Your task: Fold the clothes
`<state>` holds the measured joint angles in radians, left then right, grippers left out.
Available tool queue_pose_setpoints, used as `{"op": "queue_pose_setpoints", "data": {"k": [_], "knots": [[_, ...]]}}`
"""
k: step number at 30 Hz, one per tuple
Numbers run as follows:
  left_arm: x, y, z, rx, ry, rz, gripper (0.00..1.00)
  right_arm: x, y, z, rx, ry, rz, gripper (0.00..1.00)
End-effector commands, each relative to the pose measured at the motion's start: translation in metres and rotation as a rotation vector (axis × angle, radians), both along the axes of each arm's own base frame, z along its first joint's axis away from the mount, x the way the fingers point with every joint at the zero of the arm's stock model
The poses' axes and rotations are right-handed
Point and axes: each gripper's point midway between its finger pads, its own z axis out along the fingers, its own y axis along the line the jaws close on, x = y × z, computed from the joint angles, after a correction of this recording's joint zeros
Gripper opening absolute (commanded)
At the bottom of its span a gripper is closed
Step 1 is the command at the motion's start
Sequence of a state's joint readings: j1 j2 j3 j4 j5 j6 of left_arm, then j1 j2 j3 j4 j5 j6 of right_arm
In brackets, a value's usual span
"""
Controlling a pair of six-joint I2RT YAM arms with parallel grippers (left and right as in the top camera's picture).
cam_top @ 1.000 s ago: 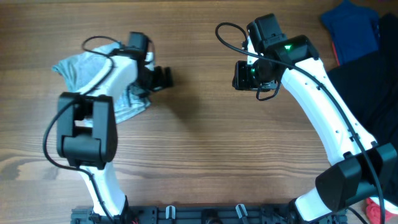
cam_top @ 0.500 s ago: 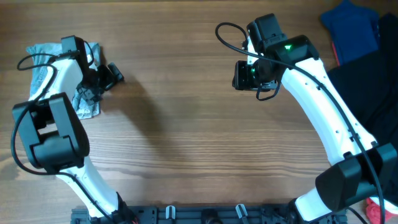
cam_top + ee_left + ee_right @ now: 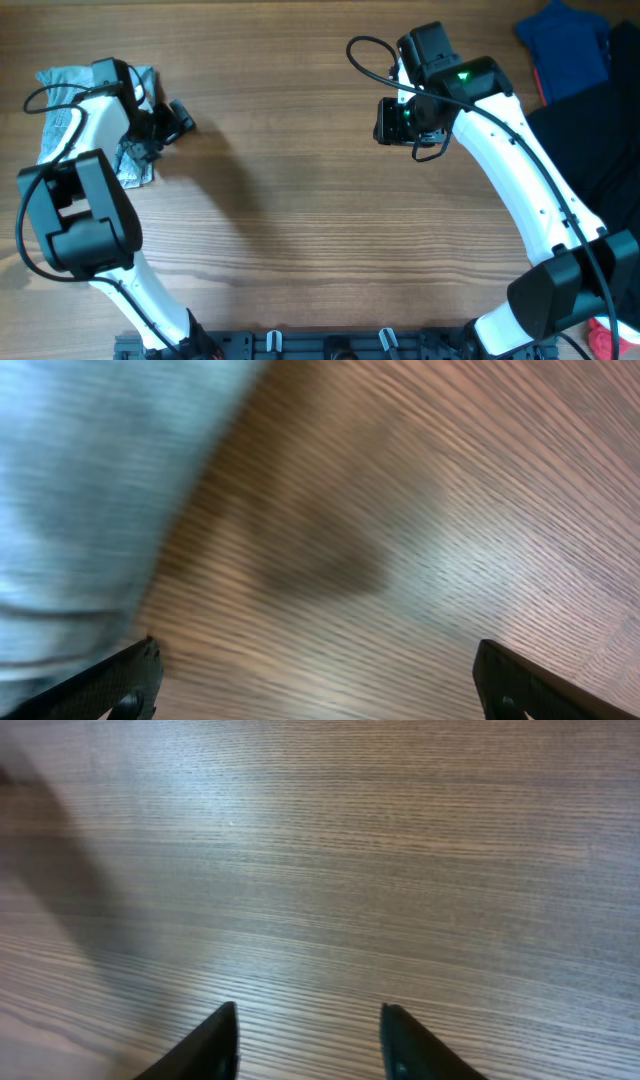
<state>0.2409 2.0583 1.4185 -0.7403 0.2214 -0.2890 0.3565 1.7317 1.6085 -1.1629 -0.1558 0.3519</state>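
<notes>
The clothes, light blue denim shorts [image 3: 55, 85], lie folded at the table's far left edge, partly hidden under my left arm. My left gripper [image 3: 183, 120] hovers just right of them, jaws wide open and empty. In the left wrist view the denim [image 3: 80, 490] fills the upper left as a blur, and the left gripper [image 3: 320, 695] spans bare wood, its left fingertip [image 3: 130, 680] close to the cloth's edge. My right gripper [image 3: 383, 120] hangs over bare wood at the upper middle, far from the shorts. In its wrist view the right gripper [image 3: 308, 1045] is open with nothing between the fingers.
A dark royal-blue garment [image 3: 565, 45] lies at the back right corner, with a large black garment [image 3: 600, 170] along the right edge. A small red item [image 3: 603, 340] shows at the bottom right. The wooden table [image 3: 300, 220] stretches between the arms.
My left arm has swung well to the left, and the shorts now lie at the far left edge instead of mid-left. The right arm has stayed in place.
</notes>
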Motion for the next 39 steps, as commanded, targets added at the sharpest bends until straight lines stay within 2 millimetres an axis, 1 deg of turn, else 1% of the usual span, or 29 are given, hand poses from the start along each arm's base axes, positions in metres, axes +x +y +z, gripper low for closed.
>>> {"op": "queue_pose_setpoints", "data": {"k": [1,3,5,6,7,8,9,11,13,15,18,20,21,22,23,24,25,26,28,29,30,31,32,33,34,36,37,39], "knots": [[0.009,-0.055,0.007,0.009,-0.042,-0.176,1.00,0.007,0.001,0.003,0.004,-0.031,0.005,0.51],[0.013,-0.082,0.007,0.041,-0.055,-0.248,1.00,0.010,0.002,0.004,0.009,-0.048,0.005,0.52],[0.011,-0.110,0.006,0.056,-0.053,-0.316,1.00,0.013,0.003,0.005,0.013,-0.059,0.005,0.54],[0.009,-0.122,0.006,0.055,-0.054,-0.344,1.00,0.015,0.003,0.006,0.015,-0.066,0.004,0.58],[0.006,-0.139,0.006,0.054,-0.055,-0.384,1.00,0.018,0.005,0.006,0.021,-0.080,0.002,0.62],[0.004,-0.151,0.006,0.053,-0.057,-0.413,1.00,0.024,0.006,0.007,0.027,-0.098,0.002,0.64],[0.003,-0.160,0.006,0.054,-0.062,-0.437,1.00,0.027,0.008,0.007,0.031,-0.108,0.002,0.67],[-0.003,-0.173,0.006,0.056,-0.055,-0.486,1.00,0.036,0.009,0.003,0.037,-0.121,-0.002,0.70],[-0.015,-0.176,0.010,0.053,-0.007,-0.500,1.00,0.038,0.005,-0.004,0.040,-0.101,-0.011,0.73],[-0.030,-0.172,0.021,0.050,0.064,-0.500,1.00,0.039,-0.003,-0.007,0.032,-0.089,-0.015,0.74],[-0.055,-0.166,0.054,0.044,0.159,-0.498,1.00,0.035,-0.020,-0.011,0.019,-0.052,-0.037,0.73],[-0.068,-0.164,0.079,0.042,0.194,-0.499,0.99,0.026,-0.029,-0.014,0.023,0.002,-0.051,0.67],[-0.075,-0.162,0.092,0.042,0.203,-0.499,1.00,0.018,-0.034,-0.016,0.009,0.036,-0.045,0.63],[-0.080,-0.161,0.101,0.042,0.206,-0.499,1.00,0.011,-0.039,-0.018,-0.006,0.067,-0.050,0.62],[-0.085,-0.160,0.108,0.041,0.208,-0.499,0.97,0.005,-0.043,-0.020,-0.020,0.094,-0.052,0.62],[-0.091,-0.159,0.113,0.041,0.214,-0.499,0.95,-0.003,-0.045,-0.021,-0.031,0.120,-0.030,0.57],[-0.099,-0.158,0.121,0.040,0.227,-0.500,0.92,-0.009,-0.047,-0.022,-0.040,0.141,-0.026,0.55],[-0.108,-0.156,0.129,0.040,0.237,-0.500,0.79,-0.015,-0.048,-0.020,-0.047,0.159,-0.025,0.54],[-0.115,-0.153,0.143,0.056,0.213,-0.502,0.63,-0.019,-0.049,-0.012,-0.041,0.148,-0.040,0.52],[-0.117,-0.150,0.152,0.085,0.180,-0.504,0.53,-0.019,-0.049,-0.006,-0.034,0.131,-0.050,0.51],[-0.118,-0.148,0.163,0.108,0.141,-0.505,0.46,-0.019,-0.051,0.003,-0.031,0.101,-0.063,0.50],[-0.120,-0.148,0.176,0.126,0.089,-0.503,0.34,-0.019,-0.053,0.014,-0.032,0.056,-0.072,0.41],[-0.122,-0.147,0.188,0.140,0.042,-0.504,0.24,-0.020,-0.057,0.026,-0.040,0.014,-0.095,0.34],[-0.125,-0.147,0.199,0.144,0.003,-0.504,0.13,-0.022,-0.062,0.034,-0.050,-0.017,-0.119,0.19],[-0.128,-0.147,0.211,0.146,-0.045,-0.503,0.04,-0.026,-0.068,0.044,-0.061,-0.050,-0.146,0.04],[-0.136,-0.147,0.231,0.148,-0.121,-0.503,0.04,-0.036,-0.074,0.063,-0.054,-0.115,-0.172,0.04],[-0.140,-0.146,0.242,0.148,-0.172,-0.500,0.04,-0.046,-0.076,0.075,-0.041,-0.158,-0.174,0.04],[-0.151,-0.143,0.259,0.155,-0.263,-0.490,0.04,-0.062,-0.082,0.091,-0.025,-0.215,-0.196,0.04]]}}
